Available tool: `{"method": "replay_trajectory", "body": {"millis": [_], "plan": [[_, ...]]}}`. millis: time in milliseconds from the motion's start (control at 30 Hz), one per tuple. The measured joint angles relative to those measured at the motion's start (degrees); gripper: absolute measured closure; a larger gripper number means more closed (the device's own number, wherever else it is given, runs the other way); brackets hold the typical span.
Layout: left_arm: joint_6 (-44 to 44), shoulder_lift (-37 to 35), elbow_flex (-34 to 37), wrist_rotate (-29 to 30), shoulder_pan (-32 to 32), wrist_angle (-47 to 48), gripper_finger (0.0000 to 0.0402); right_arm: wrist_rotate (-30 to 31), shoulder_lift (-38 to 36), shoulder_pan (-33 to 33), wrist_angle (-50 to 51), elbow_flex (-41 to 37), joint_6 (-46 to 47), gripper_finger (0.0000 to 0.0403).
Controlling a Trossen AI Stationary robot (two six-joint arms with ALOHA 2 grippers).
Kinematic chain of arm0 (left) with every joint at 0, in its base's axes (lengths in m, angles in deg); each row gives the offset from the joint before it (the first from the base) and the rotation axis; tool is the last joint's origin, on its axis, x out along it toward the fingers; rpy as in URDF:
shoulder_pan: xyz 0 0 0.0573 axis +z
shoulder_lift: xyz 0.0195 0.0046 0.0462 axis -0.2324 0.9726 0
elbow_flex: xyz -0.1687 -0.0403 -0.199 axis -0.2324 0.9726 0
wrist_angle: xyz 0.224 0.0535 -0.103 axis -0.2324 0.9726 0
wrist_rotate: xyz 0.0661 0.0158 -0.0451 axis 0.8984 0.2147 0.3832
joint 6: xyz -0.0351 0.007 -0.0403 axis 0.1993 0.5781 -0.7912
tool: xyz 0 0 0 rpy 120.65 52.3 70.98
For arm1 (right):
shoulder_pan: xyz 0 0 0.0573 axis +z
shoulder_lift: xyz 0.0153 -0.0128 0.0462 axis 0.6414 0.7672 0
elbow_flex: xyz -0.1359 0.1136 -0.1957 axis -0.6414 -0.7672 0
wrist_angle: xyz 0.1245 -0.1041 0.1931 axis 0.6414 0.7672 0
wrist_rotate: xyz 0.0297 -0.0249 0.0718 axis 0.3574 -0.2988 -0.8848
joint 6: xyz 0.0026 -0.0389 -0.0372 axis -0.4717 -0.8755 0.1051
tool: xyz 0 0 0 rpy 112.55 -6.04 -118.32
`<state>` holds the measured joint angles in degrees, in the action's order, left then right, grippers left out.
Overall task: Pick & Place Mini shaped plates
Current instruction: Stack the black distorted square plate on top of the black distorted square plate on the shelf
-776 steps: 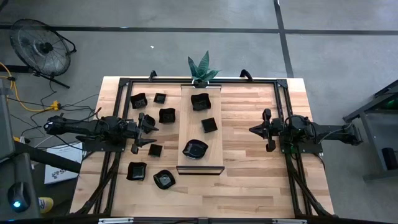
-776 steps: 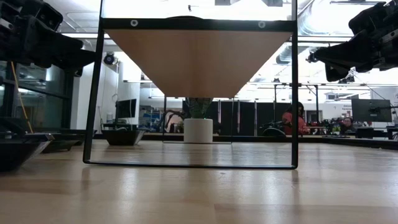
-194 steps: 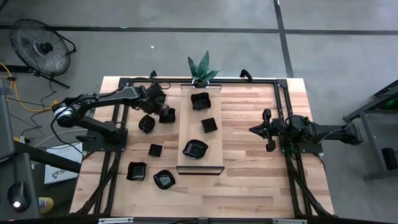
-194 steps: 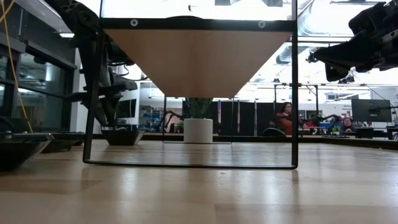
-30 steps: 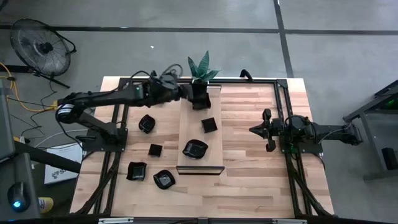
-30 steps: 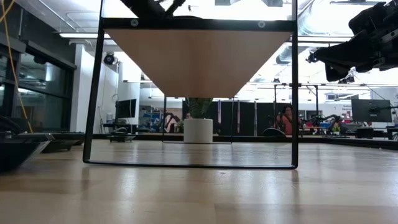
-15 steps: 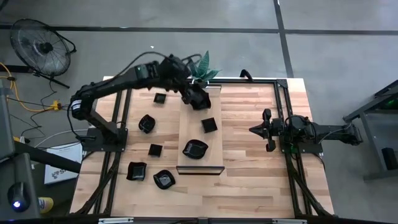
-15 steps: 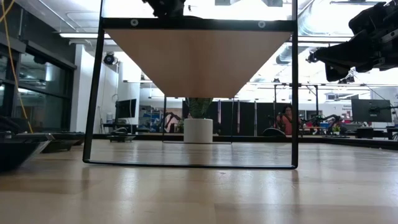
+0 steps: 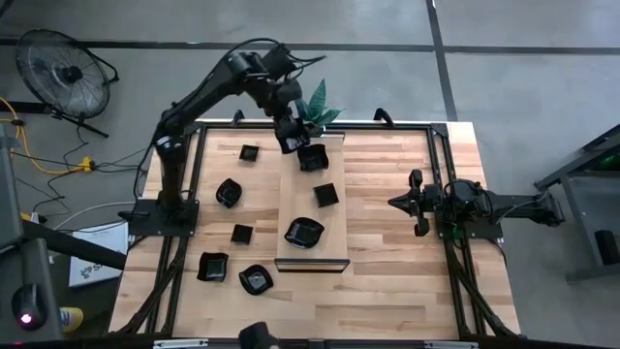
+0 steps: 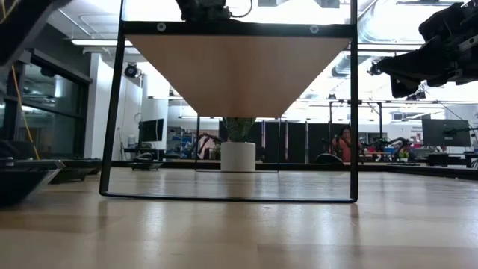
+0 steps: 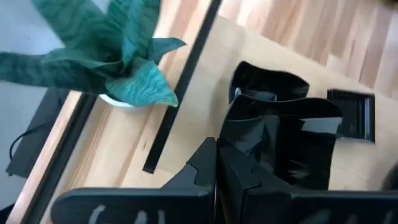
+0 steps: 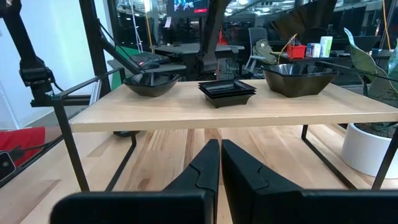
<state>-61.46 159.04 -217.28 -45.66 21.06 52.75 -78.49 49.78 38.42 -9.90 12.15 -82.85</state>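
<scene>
Left claw point(image 9: 291, 142) grips plate point(image 11: 292, 149), rim hidden.

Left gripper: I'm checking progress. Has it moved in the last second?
Yes. The left gripper, shut on a plate, has swung from left of the raised wooden board to over its plant-side end.

Both robot arms are matte black, built of slim tubular links with chunkier rounded joint housings, and thin black cables loop along the left arm point(image 9: 208, 89). Each ends in two flat, angular black fingers point(image 12: 214, 168) with stepped, notched inner edges.
</scene>
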Motion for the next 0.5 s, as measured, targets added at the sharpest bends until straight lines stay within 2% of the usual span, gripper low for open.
{"method": "replay_trajectory", "body": {"millis": [100, 233, 500], "plan": [[2.79, 3.28, -3.63, -2.3, 0.02, 2.12, 0.0401, 0.01, 0.0, -0.01, 0.0, 0.0, 0.0, 0.0391], [6.44, 4.63, -4.11, -7.16, -0.44, 1.45, 0.0401, 0.02, 0.0, 0.0, 0.0, 0.0, 0.0, 0.0391], [5.8, 6.6, -4.05, -7.08, -2.15, -0.38, 0.0401, 0.0, 0.0, 0.0, 0.0, 0.0, 0.0, 0.0391]]}}
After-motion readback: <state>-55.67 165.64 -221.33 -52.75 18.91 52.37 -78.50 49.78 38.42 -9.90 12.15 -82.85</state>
